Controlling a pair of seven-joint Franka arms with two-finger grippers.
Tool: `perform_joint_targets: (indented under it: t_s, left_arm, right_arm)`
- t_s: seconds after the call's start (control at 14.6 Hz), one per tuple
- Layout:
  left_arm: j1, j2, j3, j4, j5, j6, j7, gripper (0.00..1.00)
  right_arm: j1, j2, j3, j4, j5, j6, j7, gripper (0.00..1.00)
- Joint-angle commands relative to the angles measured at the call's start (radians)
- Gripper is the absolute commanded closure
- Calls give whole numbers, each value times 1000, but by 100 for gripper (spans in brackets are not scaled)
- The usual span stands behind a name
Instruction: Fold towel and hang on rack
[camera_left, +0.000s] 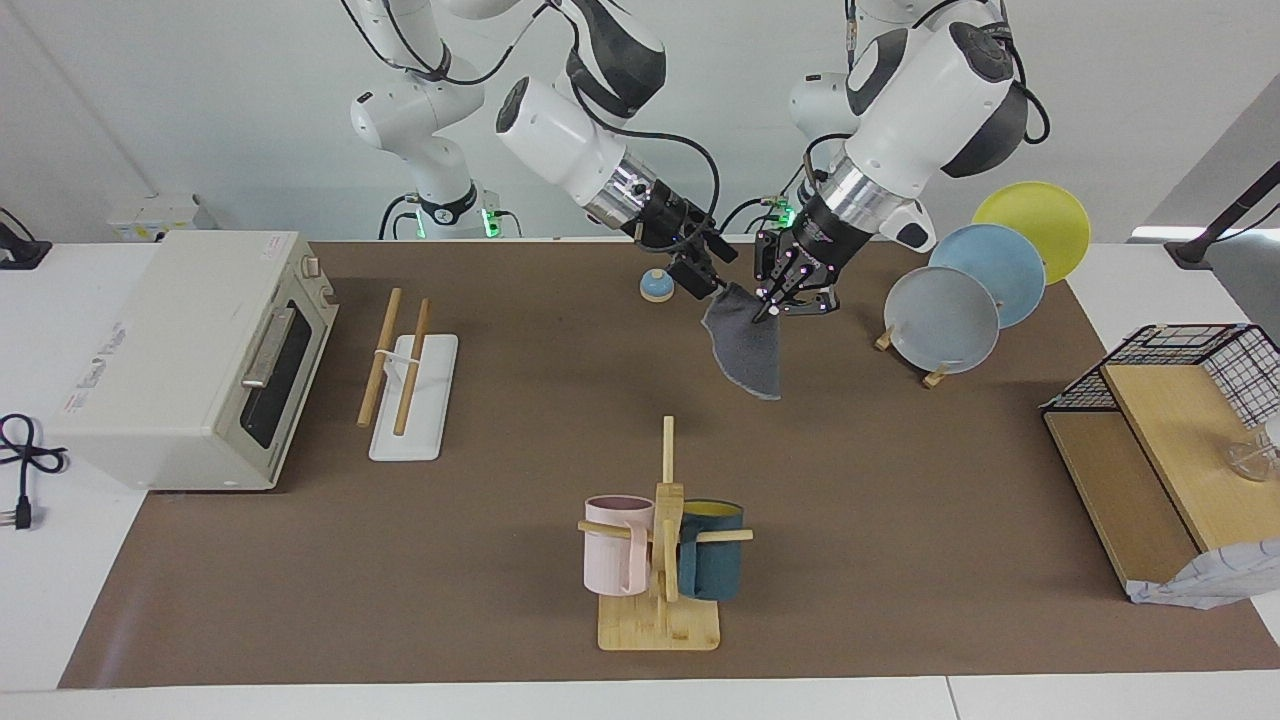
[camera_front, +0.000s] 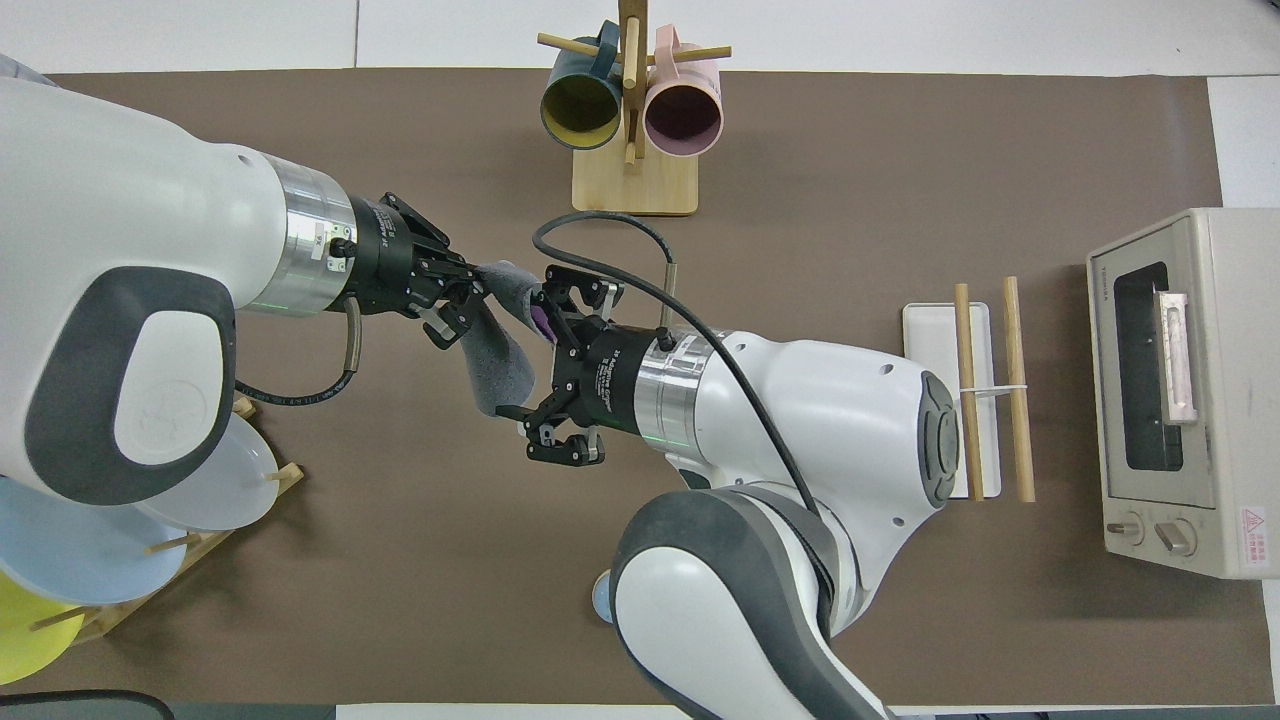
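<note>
We see the left tool (camera_left: 772, 308) up in the air over the middle of the tabletop (camera_left: 900, 560), pinched tight on one corner of the towel (camera_left: 750, 345), and the towel hangs down from it, grey on the outside with a bit of purple showing in the overhead view (camera_front: 541, 318). The right tool (camera_left: 708, 283) is just beside the towel's top edge with its fingers spread wide, and we cannot tell if it touches the cloth yet. In the overhead view the left tool (camera_front: 468, 300) and the right tool (camera_front: 545, 385) are close together with the towel between them. A small blue knob (camera_left: 656, 286) sits on the tabletop near the right tool. The rack (camera_left: 405, 370), two wooden rods on a white base, sits well apart toward the right arm's end, beside the toaster oven (camera_left: 190, 360). Three plates (camera_left: 942, 318) stand in a wooden stand toward the left arm's end. The mug tree (camera_left: 665, 540) with a pink mug and a dark blue mug is farther from the robots than the towel
</note>
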Motion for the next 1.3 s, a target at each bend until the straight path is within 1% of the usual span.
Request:
perform_joint_targets:
  t_s: [0.0, 0.48, 0.62, 0.68, 0.82, 1.09, 1.23]
  left_arm:
    - [-9, -40, 12, -45, -16, 22, -13, 100]
    - [-2, -40, 12, -47, -17, 20, -32, 100]
    - [0, -40, 12, -47, -17, 19, -38, 100]
    - [1, -40, 12, -47, -16, 19, -38, 100]
    - [3, -40, 12, -47, -17, 19, -44, 100]
    - [6, -40, 12, -47, -17, 19, -44, 100]
    - [6, -40, 12, -47, -17, 19, -46, 100]
  right_arm:
    - [-40, 17, 6, 31, 5, -2, -2, 0]
    - [-35, 29, 6, 42, -2, 9, -27, 0]
    - [-31, 28, 4, 42, -33, 0, -60, 0]
    - [-44, 29, 4, 42, -56, -5, -73, 0]
    - [-72, 31, 3, 46, -59, 1, -76, 0]
    - [-92, 35, 1, 57, -61, 12, -76, 0]
    - [-83, 40, 1, 56, -44, 15, -62, 0]
